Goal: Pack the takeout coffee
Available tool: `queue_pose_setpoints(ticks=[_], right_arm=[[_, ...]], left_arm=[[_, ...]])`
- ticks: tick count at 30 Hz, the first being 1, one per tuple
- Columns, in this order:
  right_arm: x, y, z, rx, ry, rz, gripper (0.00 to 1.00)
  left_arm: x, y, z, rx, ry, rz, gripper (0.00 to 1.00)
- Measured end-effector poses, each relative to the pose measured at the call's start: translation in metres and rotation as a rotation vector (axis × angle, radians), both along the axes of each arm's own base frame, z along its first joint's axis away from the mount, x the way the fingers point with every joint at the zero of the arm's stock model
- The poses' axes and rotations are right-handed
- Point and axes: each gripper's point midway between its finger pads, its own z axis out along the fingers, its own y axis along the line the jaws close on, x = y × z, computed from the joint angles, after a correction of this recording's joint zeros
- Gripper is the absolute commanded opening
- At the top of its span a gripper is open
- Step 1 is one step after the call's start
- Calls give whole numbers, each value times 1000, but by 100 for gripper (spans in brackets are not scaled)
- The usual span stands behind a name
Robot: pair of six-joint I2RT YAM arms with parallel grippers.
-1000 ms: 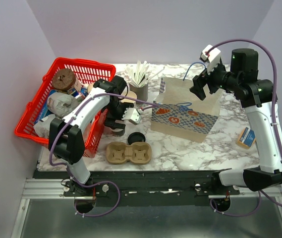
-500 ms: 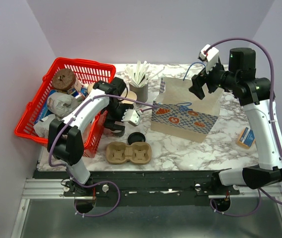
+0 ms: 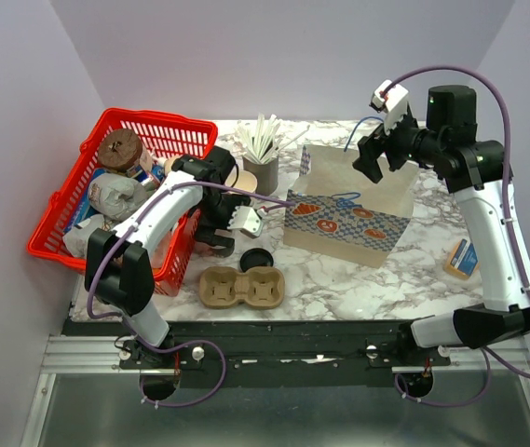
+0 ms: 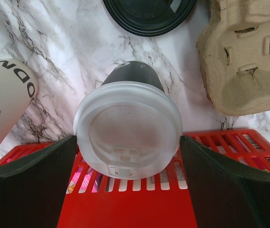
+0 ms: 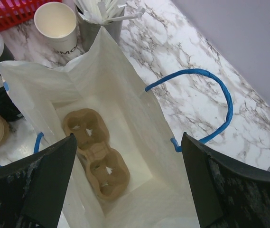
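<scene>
- Coffee (image 4: 125,128) stands on the marble surface (image 4: 54,47), just beside the red basket (image 4: 125,209).
- Left end effector (image 4: 128,140) gapes wide, one finger close at each side of the white lid.
- Right end effector (image 5: 128,137) gapes wide, empty, above the open bag (image 5: 125,71).

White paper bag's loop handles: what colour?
Blue. The handle on the white paper bag shows clearest in the right wrist view.

On the cream paper cup (image 4: 4,92): large black letters "ODM", partly cut off, plus a smaller line beginning "breeze". On the takeout coffee (image 4: 127,128) lid: embossed marks, too faint to read.
</scene>
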Motion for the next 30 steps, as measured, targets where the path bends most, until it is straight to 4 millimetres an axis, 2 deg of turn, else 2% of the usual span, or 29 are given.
queue_pose_setpoints(ticks=[7,19,24,30], right_arm=[[3,3,-1,5,6,10,100],[4,4,-2,7,13,14,100],[3,5,-2,14,15,21,100],[2,7,-2,22,19,26,100]], left_arm=[[3,-2,0,-6,-9,10,93],[5,-5,5,-53,-76,27,97],[8,-8,9,-77,-106,31,94],[0,-6,8,-68,-71,30,93]])
